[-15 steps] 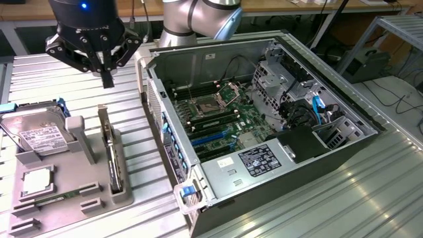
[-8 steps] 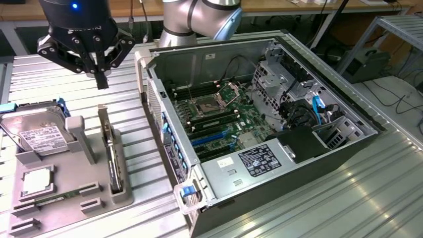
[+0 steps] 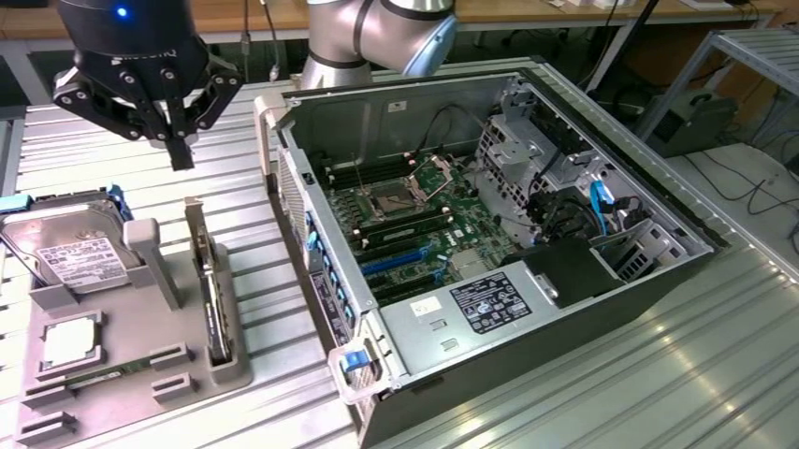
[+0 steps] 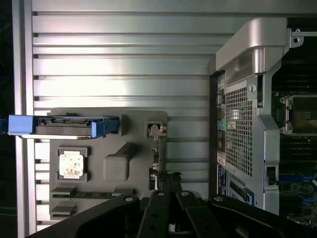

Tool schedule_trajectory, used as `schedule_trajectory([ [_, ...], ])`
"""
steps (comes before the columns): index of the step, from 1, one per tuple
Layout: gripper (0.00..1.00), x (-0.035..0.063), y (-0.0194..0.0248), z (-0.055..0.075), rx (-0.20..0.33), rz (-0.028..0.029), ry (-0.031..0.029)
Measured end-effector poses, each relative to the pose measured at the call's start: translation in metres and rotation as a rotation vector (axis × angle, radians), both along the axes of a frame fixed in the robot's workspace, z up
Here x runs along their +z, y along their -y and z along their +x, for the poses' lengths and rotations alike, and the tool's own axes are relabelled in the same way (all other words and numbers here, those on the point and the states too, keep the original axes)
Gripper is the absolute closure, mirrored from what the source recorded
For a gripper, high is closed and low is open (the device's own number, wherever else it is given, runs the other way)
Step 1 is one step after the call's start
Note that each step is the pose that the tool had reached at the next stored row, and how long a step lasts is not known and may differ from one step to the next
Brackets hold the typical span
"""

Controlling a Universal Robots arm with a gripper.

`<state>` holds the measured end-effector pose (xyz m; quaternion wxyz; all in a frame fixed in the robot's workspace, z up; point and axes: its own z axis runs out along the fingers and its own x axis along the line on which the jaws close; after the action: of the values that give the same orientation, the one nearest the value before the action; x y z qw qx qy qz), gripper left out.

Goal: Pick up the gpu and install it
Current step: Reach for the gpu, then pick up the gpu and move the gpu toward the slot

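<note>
Bench (image 3: 661,374): ribbed metal surface; carries every item listed.
Computer case (image 3: 431,412) (image 4: 242,124): lies on its side at the exterior view's right, open side up, motherboard (image 3: 413,220) exposed.
Robot arm (image 3: 374,37): grey, seen behind the case's far corner.
Holder (image 3: 131,351) (image 4: 114,163): grey moulded tray at the exterior view's left, just beside the case.
End effector (image 3: 182,164) (image 4: 166,181): black; fingers (image 3: 182,140) pressed together with nothing between them. It hangs in the air above the holder and touches nothing. In the wrist view the fingertips line up with the slot that holds the gpu (image 3: 215,299) (image 4: 155,161).
Hard drive (image 3: 75,253) (image 4: 64,126): silver, white label, blue carrier; sits tilted in the holder's far pocket.
Gpu: thin dark card standing on its long edge in the holder's slot on the case side; silver bracket at the far end in the exterior view. Not gripped, not in the case.
Processor chip (image 3: 69,341) (image 4: 71,164): flat in a square recess.
Memory stick (image 3: 88,379) (image 4: 89,195): green, standing on its long edge in a narrow recess.
</note>
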<state>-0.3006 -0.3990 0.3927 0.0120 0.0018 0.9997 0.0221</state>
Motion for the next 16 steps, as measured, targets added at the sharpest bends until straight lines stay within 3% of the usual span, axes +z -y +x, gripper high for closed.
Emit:
schedule_trajectory([
  [7, 0.89, 0.0, 0.0, -0.012, 0.0, 0.0, -0.0003],
  [16, 0.89, 0.0, 0.0, -0.012, 0.0, 0.0, -0.0005],
])
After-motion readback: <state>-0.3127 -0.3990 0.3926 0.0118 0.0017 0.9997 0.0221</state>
